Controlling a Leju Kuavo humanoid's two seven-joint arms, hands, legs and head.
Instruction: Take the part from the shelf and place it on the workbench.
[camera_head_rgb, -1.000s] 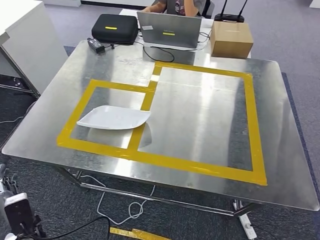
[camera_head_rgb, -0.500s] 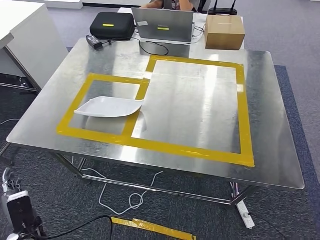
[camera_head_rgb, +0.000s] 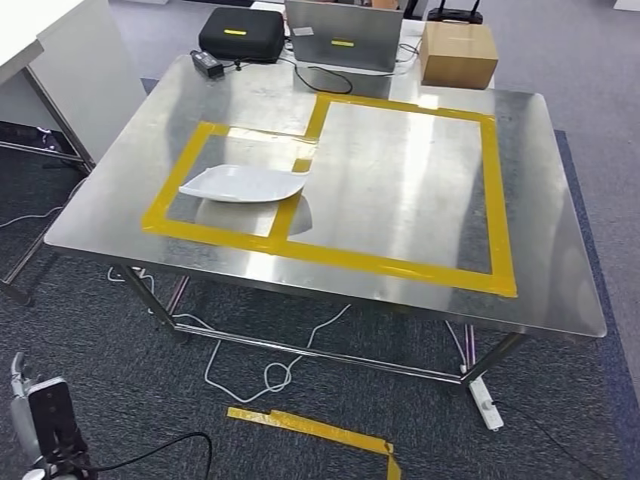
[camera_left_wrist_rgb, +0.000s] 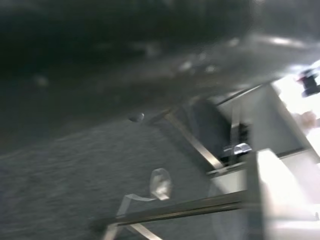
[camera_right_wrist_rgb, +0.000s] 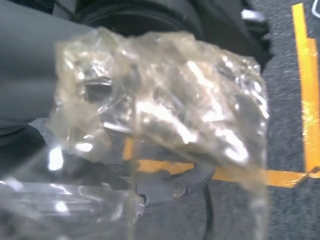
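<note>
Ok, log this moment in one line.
right hand: holds bagged part | workbench: ahead, white plate on it | part: not yet placed

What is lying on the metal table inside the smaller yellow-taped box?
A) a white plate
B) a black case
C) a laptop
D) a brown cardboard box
A. The white plate rests on the metal table in the smaller taped box, its tip reaching over the yellow tape; the cardboard box, laptop and black case sit at the far edge.
</note>
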